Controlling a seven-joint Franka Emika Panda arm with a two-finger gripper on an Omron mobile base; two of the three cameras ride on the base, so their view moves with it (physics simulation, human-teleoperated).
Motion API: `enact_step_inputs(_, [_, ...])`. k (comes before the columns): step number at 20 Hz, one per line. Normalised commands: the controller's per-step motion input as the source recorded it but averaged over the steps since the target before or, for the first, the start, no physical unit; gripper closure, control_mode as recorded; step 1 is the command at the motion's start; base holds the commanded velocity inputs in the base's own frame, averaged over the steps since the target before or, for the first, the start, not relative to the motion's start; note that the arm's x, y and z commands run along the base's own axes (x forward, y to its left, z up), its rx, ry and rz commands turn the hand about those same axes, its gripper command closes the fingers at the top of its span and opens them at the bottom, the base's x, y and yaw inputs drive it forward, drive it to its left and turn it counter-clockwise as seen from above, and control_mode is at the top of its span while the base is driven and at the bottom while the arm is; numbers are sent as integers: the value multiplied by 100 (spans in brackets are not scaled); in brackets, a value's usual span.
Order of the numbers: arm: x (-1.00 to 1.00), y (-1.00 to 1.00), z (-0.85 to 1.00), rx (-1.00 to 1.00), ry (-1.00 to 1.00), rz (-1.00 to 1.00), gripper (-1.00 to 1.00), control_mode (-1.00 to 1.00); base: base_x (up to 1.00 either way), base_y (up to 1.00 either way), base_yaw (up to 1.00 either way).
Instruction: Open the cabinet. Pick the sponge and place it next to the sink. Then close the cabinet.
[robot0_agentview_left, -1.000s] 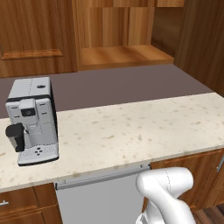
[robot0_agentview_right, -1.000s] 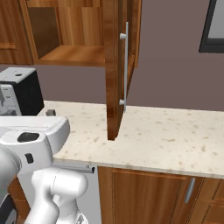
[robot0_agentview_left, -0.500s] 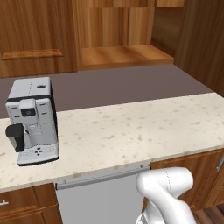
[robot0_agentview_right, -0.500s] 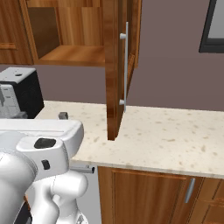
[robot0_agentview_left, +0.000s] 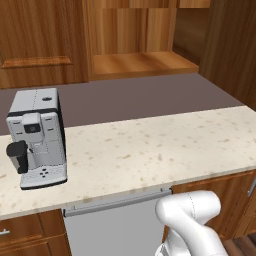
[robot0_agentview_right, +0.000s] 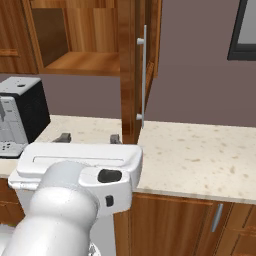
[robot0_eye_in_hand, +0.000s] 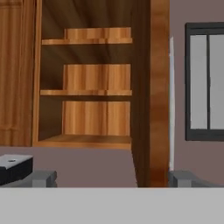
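Observation:
The cabinet (robot0_agentview_left: 140, 55) stands open above the counter, its lighter wood shelves (robot0_eye_in_hand: 87, 92) bare where I can see them. Its door (robot0_agentview_right: 131, 70) is swung out toward me and seen edge-on, with the long silver handle (robot0_agentview_right: 142, 80) on its right face. In the hand view the door edge (robot0_eye_in_hand: 151, 87) and handle (robot0_eye_in_hand: 171, 100) rise right of centre. My gripper (robot0_agentview_right: 89, 138) is open, level with the counter's front edge, well below and short of the cabinet. Nothing sits between its fingertips (robot0_eye_in_hand: 41, 178). The sponge is out of view.
A grey coffee machine (robot0_agentview_left: 37, 137) stands at the left of the speckled counter (robot0_agentview_left: 150, 150), also seen at the left as the coffee machine (robot0_agentview_right: 20, 115). A steel dishwasher front (robot0_agentview_left: 115, 225) sits under the counter. A dark-framed panel (robot0_agentview_right: 245, 30) hangs on the wall at the right.
The hand has sunk a little and swung right in the right base view, now level with the counter edge. The gripper stayed open. Cabinet, door and coffee machine have not moved.

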Motion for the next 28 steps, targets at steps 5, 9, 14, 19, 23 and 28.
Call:
enact_step_inputs(5, [5,-54,-3,0,0,4,-100,-100,0,0,0])
enact_step_inputs(9, [1,-61,-7,0,0,13,-100,-100,0,0,0])
enact_step_inputs(14, [3,-54,-11,0,1,23,-100,-100,0,0,0])
enact_step_inputs(19, [14,-11,-21,0,5,36,-100,-100,0,0,0])
enact_step_inputs(23, [28,-30,-2,1,0,39,-100,-100,0,0,0])
enact_step_inputs(28, [20,-21,0,0,0,29,-100,-100,0,0,0])
